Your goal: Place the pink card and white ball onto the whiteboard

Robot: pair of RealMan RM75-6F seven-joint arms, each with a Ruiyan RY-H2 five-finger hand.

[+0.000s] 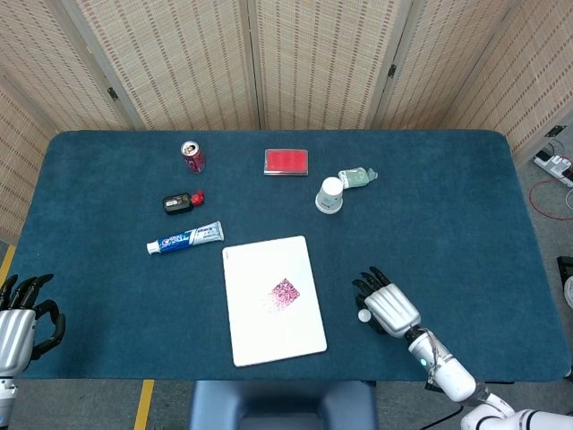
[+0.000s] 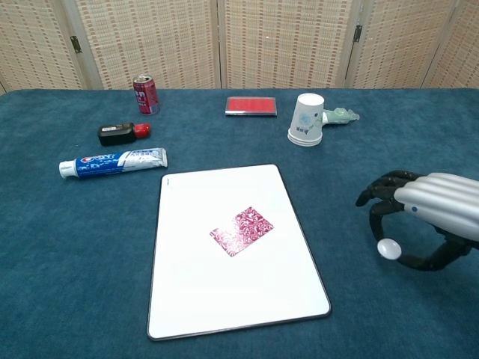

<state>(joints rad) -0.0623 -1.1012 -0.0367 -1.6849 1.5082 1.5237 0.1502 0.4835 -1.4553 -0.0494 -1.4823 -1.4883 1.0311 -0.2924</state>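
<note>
With the pink card point(image 2: 242, 231) already on the whiteboard point(image 2: 196, 299), your right robot hand point(image 2: 419, 221) pinches the white ball point(image 2: 386, 249) just right of it; carry it left, then release.

The pink card point(image 2: 241, 231) lies on the whiteboard point(image 2: 187, 299); the white ball point(image 2: 386, 248) sits right of it.

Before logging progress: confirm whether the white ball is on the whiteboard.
No, the right hand holds the white ball beside the whiteboard.
</note>
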